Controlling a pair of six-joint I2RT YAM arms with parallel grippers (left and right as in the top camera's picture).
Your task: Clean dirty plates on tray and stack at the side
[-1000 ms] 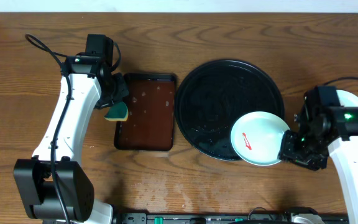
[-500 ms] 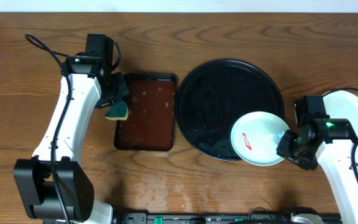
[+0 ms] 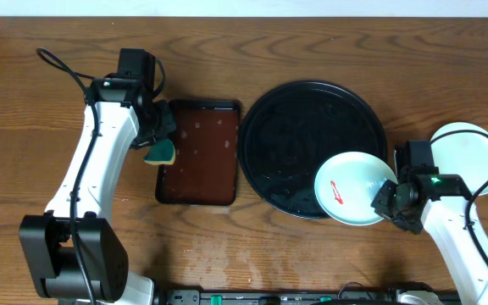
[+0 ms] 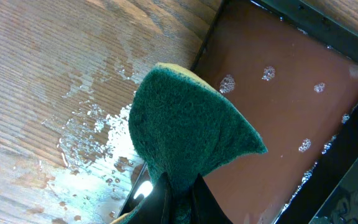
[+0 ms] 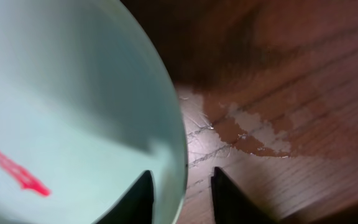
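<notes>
Everything here is placed off the big black tray [image 3: 312, 148] in the middle of the table [image 3: 41, 102]. One of the plates, a pale mint plate [image 3: 354, 188] with a red smear on it, sits on the tray's front-right edge. Part of it is over the tray and part hangs out past the rim toward the right arm. The right gripper [image 3: 388, 203] is at that plate's outer edge. In the wrist view its fingers [image 5: 138, 199] straddle the rim, one over the plate's inside and one out over the wood. There's a sliver of table showing between the rim and the outer finger, so honestly I can't tell if it's pinching the plate or just sitting around it. There's a small wet patch [image 5: 247, 130] on the wood just outside that rim. A second pale plate [image 3: 473, 157] lies flat on the table off the tray's right side, well apart from the tray, with the right arm's cable crossing it. On the tray's left side, just beside it, is a dark-brown rectangular tray [image 3: 199, 152] with brownish water and a few bubbles in it. The left gripper [image 3: 155, 135] is further left of that, over the brown tray's left rim, clamped tight on a green-and-yellow sponge [image 3: 160, 152] with the scrubby green side facing the wrist cam. The wood under the sponge has a splash of water on it.
</notes>
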